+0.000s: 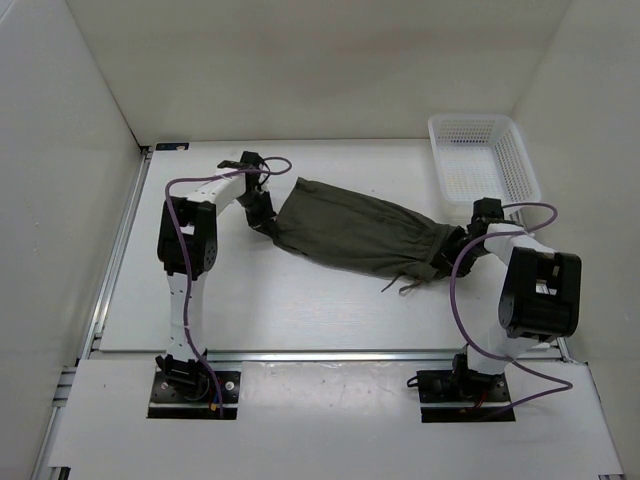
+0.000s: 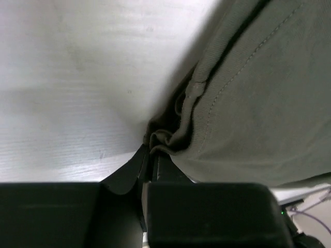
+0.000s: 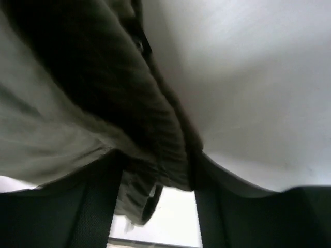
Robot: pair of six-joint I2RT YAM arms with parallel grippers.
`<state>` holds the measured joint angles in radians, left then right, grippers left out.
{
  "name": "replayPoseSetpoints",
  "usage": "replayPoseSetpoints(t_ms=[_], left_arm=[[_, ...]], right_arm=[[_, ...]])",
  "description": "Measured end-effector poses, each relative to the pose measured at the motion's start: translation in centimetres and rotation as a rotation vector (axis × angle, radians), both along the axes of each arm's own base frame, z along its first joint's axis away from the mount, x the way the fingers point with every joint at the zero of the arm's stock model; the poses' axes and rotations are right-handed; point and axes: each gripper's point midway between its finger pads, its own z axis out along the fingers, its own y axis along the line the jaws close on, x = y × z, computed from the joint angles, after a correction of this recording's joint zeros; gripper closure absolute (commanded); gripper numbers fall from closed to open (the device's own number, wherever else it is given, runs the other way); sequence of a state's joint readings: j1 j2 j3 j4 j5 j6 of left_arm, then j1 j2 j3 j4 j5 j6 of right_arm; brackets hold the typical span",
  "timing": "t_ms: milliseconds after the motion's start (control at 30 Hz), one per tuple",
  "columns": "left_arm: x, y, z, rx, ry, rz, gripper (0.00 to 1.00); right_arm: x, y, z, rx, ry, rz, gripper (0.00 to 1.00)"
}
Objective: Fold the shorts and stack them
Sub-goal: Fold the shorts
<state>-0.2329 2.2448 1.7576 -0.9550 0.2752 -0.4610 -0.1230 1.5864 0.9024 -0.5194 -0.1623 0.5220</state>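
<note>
The dark olive shorts (image 1: 355, 235) lie stretched across the middle of the table, running slantwise from back left to front right. Their thin drawstring (image 1: 400, 287) trails off the near edge. My left gripper (image 1: 265, 228) is at the shorts' left end. In the left wrist view it (image 2: 150, 150) is shut on a bunched corner of the stitched hem (image 2: 258, 103). My right gripper (image 1: 458, 243) is at the right end. In the right wrist view the gathered waistband (image 3: 155, 150) fills the gap between its fingers (image 3: 158, 163), touching both.
A white mesh basket (image 1: 525, 165) stands at the back right corner, just behind the right arm. White walls enclose the table on the left, back and right. A purple cable loops beside each arm.
</note>
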Motion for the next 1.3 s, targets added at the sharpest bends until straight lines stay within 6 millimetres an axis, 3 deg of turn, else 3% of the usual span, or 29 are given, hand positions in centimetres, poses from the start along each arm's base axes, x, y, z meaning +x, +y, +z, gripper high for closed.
replayPoseSetpoints(t_ms=[100,200,367,500,533,600,633,733,767,867,900,933,967,1167,1267,1300], left_arm=[[0.5,0.3,0.1,0.018,-0.017,0.013,0.9],[0.8,0.8,0.1,0.037,-0.024,0.033,0.9],[0.1,3.4,0.7,0.067,-0.036,0.087,0.9],[-2.9,6.8,1.7,0.091,-0.019,0.151,0.9],[-3.9,7.7,2.0,0.098,-0.01,0.17,0.9],[-5.7,9.1,2.6,0.108,-0.007,0.199,0.9],[-6.8,9.7,2.9,0.115,0.0,0.209,0.9],[-9.7,10.4,3.2,0.141,0.01,0.216,0.89],[-10.4,10.4,3.2,0.15,0.016,0.212,0.83],[-11.4,10.4,2.8,0.174,0.03,0.196,0.63],[-11.5,10.3,2.7,0.18,0.032,0.195,0.37],[-11.6,10.3,2.6,0.185,0.033,0.187,0.34],[-11.6,10.3,2.6,0.189,0.033,0.189,0.22],[-11.7,11.7,3.6,0.219,0.03,0.218,0.2],[-10.5,12.6,5.5,0.217,-0.019,0.243,0.27],[-9.9,12.8,6.1,0.214,-0.039,0.248,0.28]], right_arm=[[0.7,0.7,-0.9,0.043,-0.004,0.017,0.87],[1.4,1.3,-0.6,0.081,-0.033,0.032,1.0],[1.7,2.1,-0.2,0.121,-0.06,0.07,1.0],[1.4,3.8,0.5,0.154,-0.055,0.162,1.0],[1.3,4.4,0.8,0.16,-0.053,0.195,0.99],[1.1,5.7,1.4,0.165,-0.05,0.26,0.86],[1.0,6.2,1.7,0.166,-0.052,0.289,0.66],[0.9,6.7,2.0,0.15,-0.057,0.338,0.32],[0.9,6.6,2.0,0.141,-0.054,0.343,0.14],[1.3,6.1,2.2,0.115,-0.055,0.329,0.03],[1.5,5.9,2.2,0.106,-0.059,0.326,0.03],[1.5,5.8,2.2,0.097,-0.061,0.324,0.03],[1.5,5.7,2.2,0.094,-0.062,0.324,0.03],[-0.7,7.2,1.1,0.163,-0.06,0.338,0.09],[-1.3,9.2,0.3,0.216,-0.044,0.369,0.19],[-1.1,9.9,0.3,0.223,-0.053,0.383,0.28]])
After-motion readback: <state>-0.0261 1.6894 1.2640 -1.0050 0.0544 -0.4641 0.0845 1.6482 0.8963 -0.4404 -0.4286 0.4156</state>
